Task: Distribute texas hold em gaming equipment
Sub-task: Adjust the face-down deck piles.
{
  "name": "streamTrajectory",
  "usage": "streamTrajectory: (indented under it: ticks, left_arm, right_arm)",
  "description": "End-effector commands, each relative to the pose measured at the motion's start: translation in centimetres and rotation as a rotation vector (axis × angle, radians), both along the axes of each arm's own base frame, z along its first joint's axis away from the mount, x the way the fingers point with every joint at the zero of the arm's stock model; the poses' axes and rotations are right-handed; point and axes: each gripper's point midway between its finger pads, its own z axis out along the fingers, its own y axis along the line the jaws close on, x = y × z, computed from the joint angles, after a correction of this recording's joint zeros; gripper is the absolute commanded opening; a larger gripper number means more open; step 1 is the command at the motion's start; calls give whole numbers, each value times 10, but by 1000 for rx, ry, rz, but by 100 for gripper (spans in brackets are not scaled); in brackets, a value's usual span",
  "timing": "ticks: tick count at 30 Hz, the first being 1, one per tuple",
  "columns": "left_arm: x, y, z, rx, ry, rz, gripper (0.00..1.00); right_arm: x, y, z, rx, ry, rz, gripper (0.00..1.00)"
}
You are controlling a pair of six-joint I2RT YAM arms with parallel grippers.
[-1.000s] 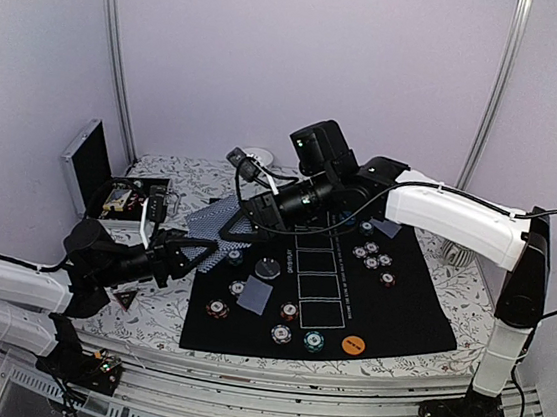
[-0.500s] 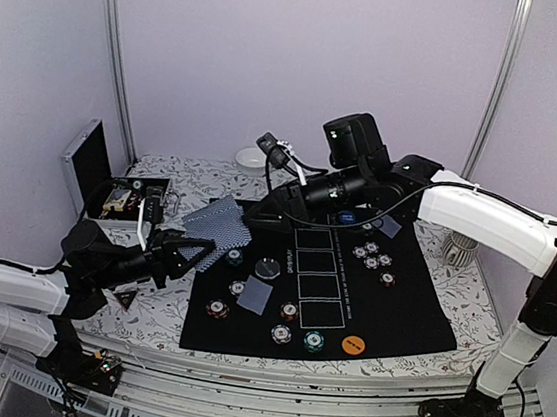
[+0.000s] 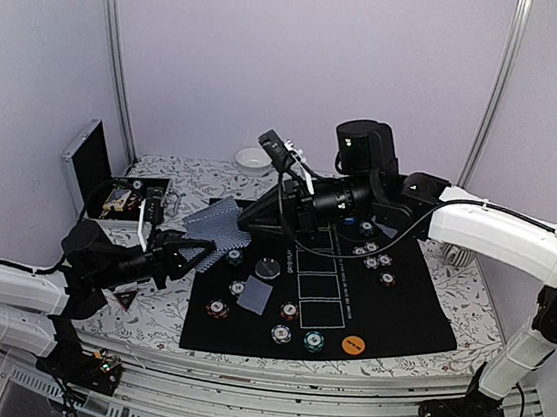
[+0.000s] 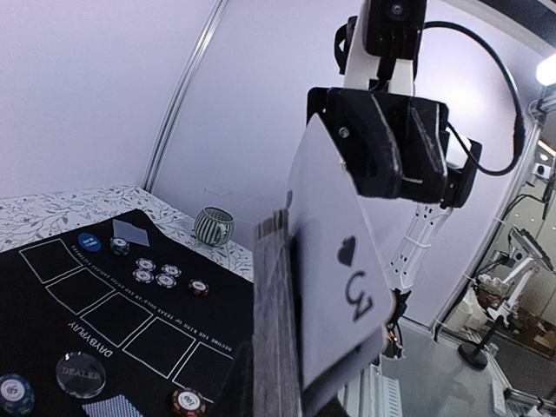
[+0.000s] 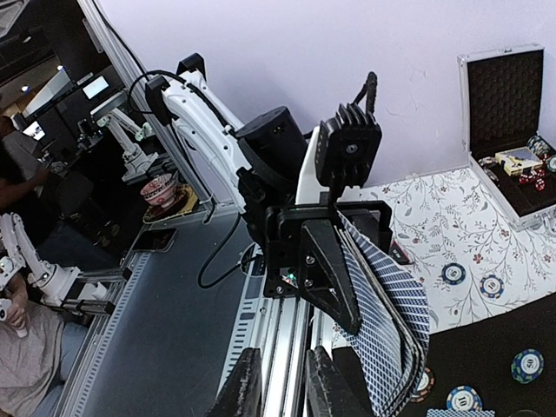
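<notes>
Two grippers were close together above the far left of the black mat [image 3: 397, 313]. The left gripper [image 3: 199, 251] was clamped on a fanned deck of cards [image 3: 219, 222], held on edge just off the mat's left side. The deck's long axis ran from near left up toward far right, with the patterned backs turned upward. One number card [image 4: 334, 287] with a black pip stood proud of the pack. The right gripper [image 3: 247, 219] hovered just beside the fan's far edge, its fingers a little apart with nothing between them.

Two single cards lay face down on the mat, one card [image 3: 257, 295] near left and the other card [image 3: 389, 226] far right. Six chips [image 3: 289, 311] were spread over the near left part, and six more chips [image 3: 371, 263] were clustered far right. Three discs lay there too: a dealer disc [image 3: 268, 268], an orange disc [image 3: 352, 344] and a blue disc [image 3: 367, 229]. One triangle marker [image 3: 125, 299] lay on the floral cloth [image 3: 165, 321], left of the mat.

One silver case [image 3: 91, 162] stood open at far left with small pieces inside. One white bowl [image 3: 254, 158] sat at the far edge, and I could not tell what it held.
</notes>
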Motion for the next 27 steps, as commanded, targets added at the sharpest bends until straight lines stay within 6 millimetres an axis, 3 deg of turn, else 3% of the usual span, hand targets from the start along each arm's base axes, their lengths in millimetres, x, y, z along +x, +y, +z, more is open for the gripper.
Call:
streamTrajectory:
  ticks: [1,11,27]
  left_arm:
    - [-3,2,7,-8,-37,-9,0]
    - [-14,1,13,-16,-73,-56,0]
    - [-18,-2,13,-13,-84,-86,0]
  right_arm:
    - [4,8,1,14,-10,-5,20]
    - [20,6,-18,-32,26,-53,20]
    - [29,0,-21,-41,44,-73,20]
